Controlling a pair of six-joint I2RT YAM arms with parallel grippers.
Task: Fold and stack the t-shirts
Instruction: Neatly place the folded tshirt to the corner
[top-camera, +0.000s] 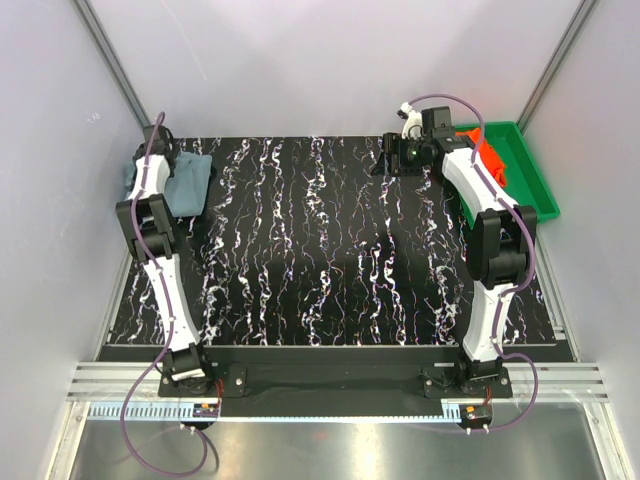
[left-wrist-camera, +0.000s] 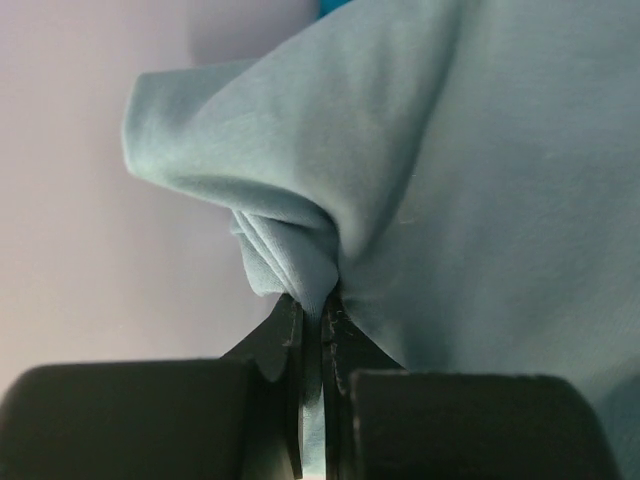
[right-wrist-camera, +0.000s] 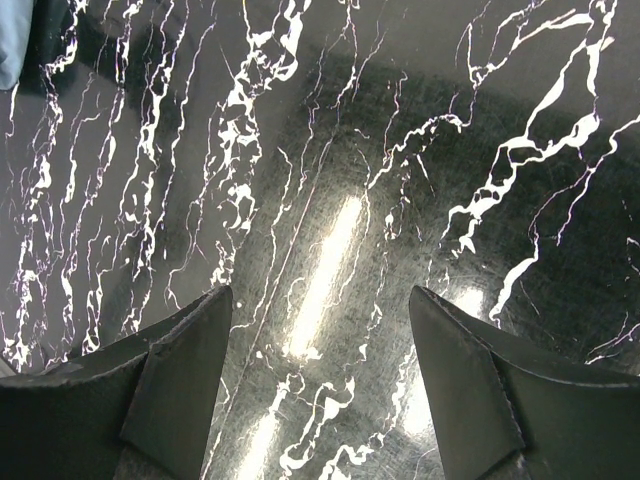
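Left wrist view: a bunched fold of the grey-blue t-shirt (left-wrist-camera: 450, 200) is pinched in the closed left end effector (left-wrist-camera: 312, 310) at the table's (top-camera: 320, 250) far-left corner. A firm pinch is advised, and the cloth is best drawn flat before folding. The right end effector (right-wrist-camera: 320, 292) is open and empty. Three shirts are counted: grey-blue, a teal-blue sliver (left-wrist-camera: 335, 6), and an orange-red t-shirt (top-camera: 492, 158) in one green tray (top-camera: 530, 185)

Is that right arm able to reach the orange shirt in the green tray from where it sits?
Probably yes. The right hand is open and empty, hanging just beside the green tray, and nothing seems to block the orange shirt.
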